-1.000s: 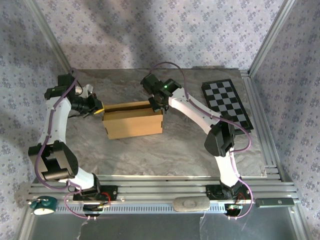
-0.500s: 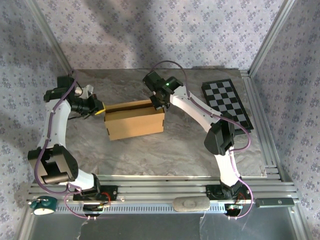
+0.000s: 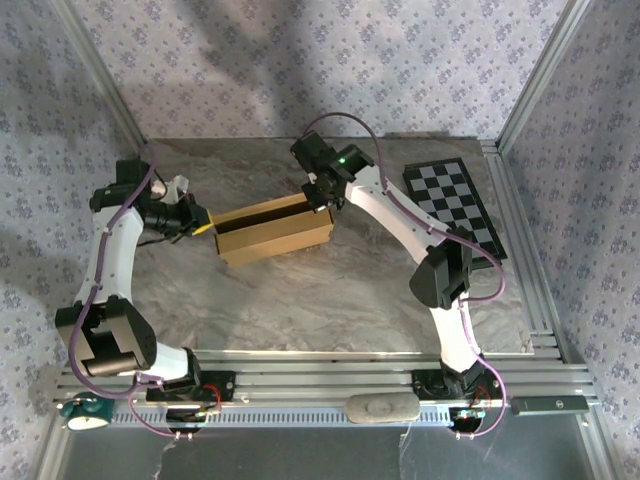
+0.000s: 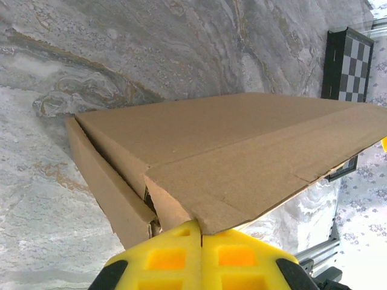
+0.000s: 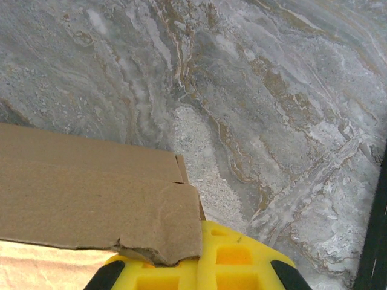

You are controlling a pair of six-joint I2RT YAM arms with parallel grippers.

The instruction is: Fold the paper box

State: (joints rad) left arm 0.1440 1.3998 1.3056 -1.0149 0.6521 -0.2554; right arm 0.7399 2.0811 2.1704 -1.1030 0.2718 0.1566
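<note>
Paper box (image 3: 275, 232) sits mid-table (image 3: 300, 300), tan, top flaps folded over. Long axis runs left-right but skewed: left end nearer, right end farther.

Left gripper (image 3: 203, 226) is at the box's left end. Its yellow fingers (image 4: 163, 260) are pressed together, tips butting a flap edge.

Right gripper (image 3: 322, 203) is at the box's far right corner, jaws likewise closed, with a ragged flap edge lying over its tips.

Checkerboard (image 3: 455, 208) lies far right, apart from the box.

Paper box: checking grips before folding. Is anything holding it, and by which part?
Neither gripper holds the paper box: the left gripper only touches a flap edge at its left end, the right gripper a flap corner at its right end.
</note>
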